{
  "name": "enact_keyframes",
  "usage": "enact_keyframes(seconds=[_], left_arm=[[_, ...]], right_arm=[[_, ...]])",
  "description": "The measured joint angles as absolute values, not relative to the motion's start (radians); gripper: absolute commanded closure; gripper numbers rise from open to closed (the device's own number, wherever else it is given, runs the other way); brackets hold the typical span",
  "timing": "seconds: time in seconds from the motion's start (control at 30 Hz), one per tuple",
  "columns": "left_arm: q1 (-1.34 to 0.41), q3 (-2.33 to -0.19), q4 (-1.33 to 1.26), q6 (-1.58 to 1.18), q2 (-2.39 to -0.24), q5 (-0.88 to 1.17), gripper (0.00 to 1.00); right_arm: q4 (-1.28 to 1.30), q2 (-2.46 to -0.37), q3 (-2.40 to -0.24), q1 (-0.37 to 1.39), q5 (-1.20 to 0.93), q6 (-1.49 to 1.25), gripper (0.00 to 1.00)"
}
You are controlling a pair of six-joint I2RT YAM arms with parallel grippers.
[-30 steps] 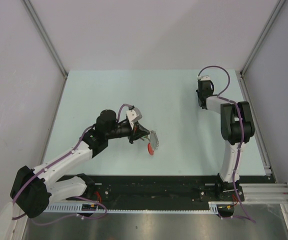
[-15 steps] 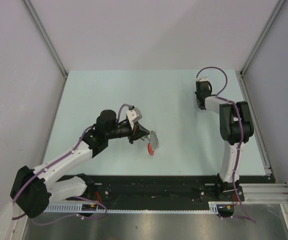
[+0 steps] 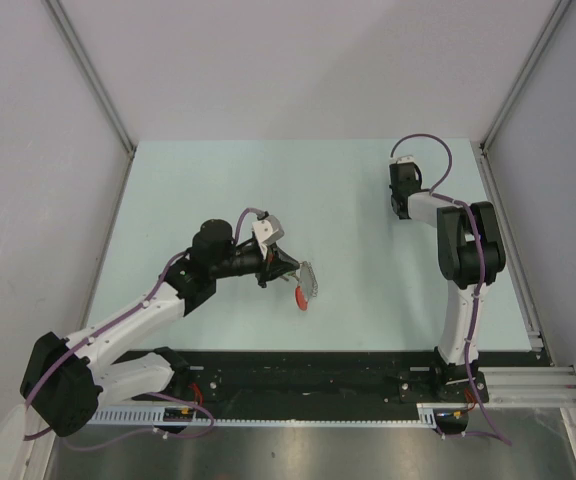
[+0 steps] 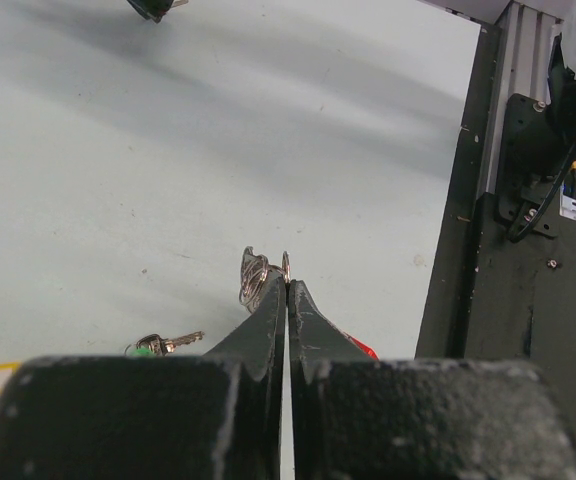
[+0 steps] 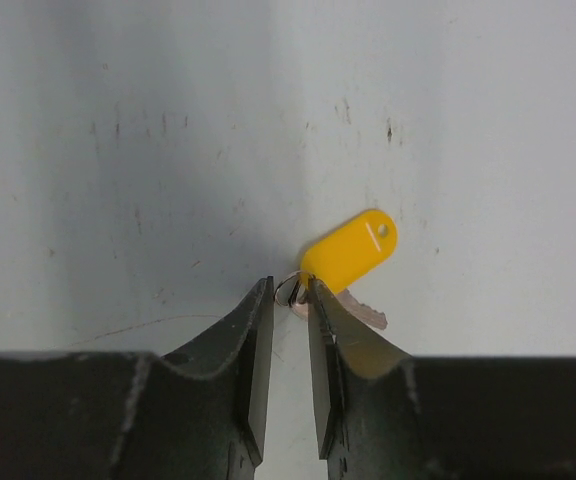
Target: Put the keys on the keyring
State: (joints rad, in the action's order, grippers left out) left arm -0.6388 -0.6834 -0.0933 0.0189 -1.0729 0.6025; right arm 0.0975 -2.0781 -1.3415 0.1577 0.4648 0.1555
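Observation:
My left gripper [image 3: 293, 270] is shut on the keyring [image 3: 307, 283], whose grey coil and red arc hang off its tip well above the table. In the left wrist view the shut tips [image 4: 287, 286] pinch the coiled metal part [image 4: 255, 273], and a bit of the red arc [image 4: 365, 350] shows beside the right finger. A key with a green tag [image 4: 154, 345] lies on the table to the left of the fingers. My right gripper [image 5: 290, 288] points down at the table at the far right [image 3: 401, 203]. Its tips are closing on the small ring of the yellow-tagged key [image 5: 348, 250], which lies on the table.
A dark object [image 4: 154, 8] lies at the top edge of the left wrist view. The black base rail [image 3: 318, 372] runs along the near table edge. Grey walls with metal posts [image 3: 90, 75] close in the table on the left, back and right.
My right wrist has shifted slightly left and toward the front. My left arm and the keyring have not moved.

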Motion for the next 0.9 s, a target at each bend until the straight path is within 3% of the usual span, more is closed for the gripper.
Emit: enact_keyframes(seconds=[0.37,0.67,0.9], left_arm=[[-0.638,-0.683,-0.093,0.019,-1.073,0.603,0.99],[-0.638,-0.684,-0.093,0.019,-1.073,0.605,1.0],[-0.638,-0.685,-0.093,0.019,-1.072,0.606,1.0]], right_arm=[[0.096,-2.105,-1.372,0.161,0.488,0.179,0.76],[0.107,-2.13,-1.401,0.163,0.5,0.195,0.99],[0.125,-2.131,-1.409,0.16,0.49,0.191,1.0]])
